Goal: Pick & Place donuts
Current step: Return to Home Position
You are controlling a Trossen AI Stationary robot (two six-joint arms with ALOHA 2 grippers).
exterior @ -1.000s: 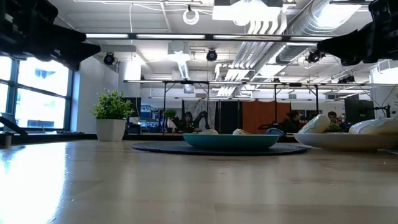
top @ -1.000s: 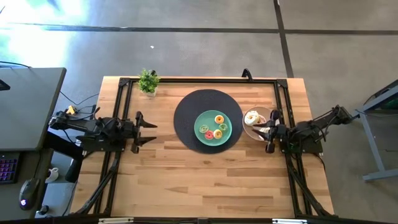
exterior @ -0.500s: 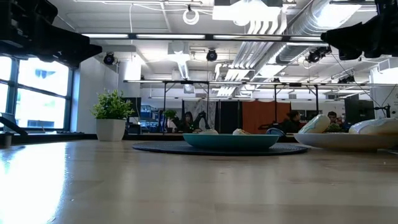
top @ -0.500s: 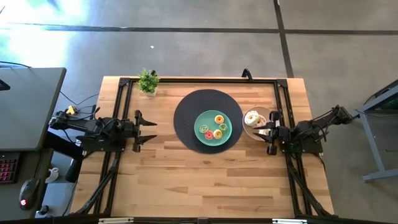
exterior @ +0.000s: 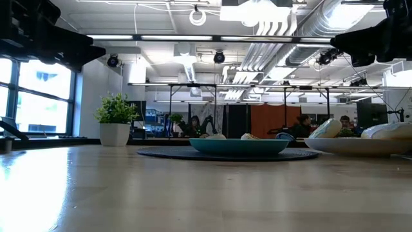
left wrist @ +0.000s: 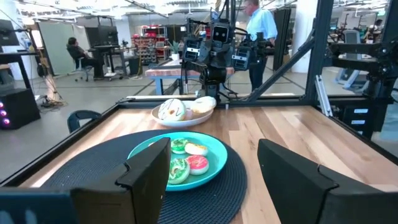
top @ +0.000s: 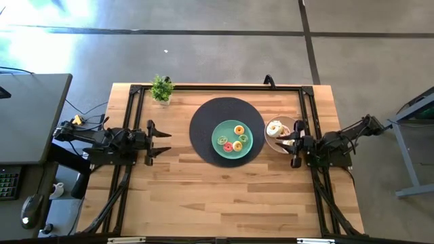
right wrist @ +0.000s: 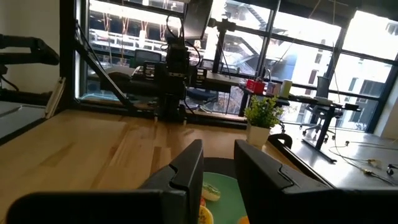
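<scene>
Several small donuts (top: 232,140) iced yellow, green and red lie on the teal plate (top: 249,148), which rests on a round dark mat (top: 203,120). In the left wrist view they show as green, cream and red rings (left wrist: 186,158). The tan bowl (top: 285,123) to the plate's right holds a white sprinkled donut (top: 274,127) and a cream one (top: 289,141). My right gripper (top: 293,144) hovers over the bowl's near-right rim, fingers a narrow gap apart (right wrist: 219,168), with nothing between them. My left gripper (top: 163,143) waits wide open (left wrist: 214,180) left of the mat.
A small potted plant (top: 161,89) stands at the table's far edge, left of the mat. A black frame (top: 217,87) runs around the table top. Bare wood spreads across the near half of the table (top: 217,190). People and workbenches show in the room beyond.
My right arm has risen a little over the bowl. The donuts, the plate and the bowl lie where they were.
</scene>
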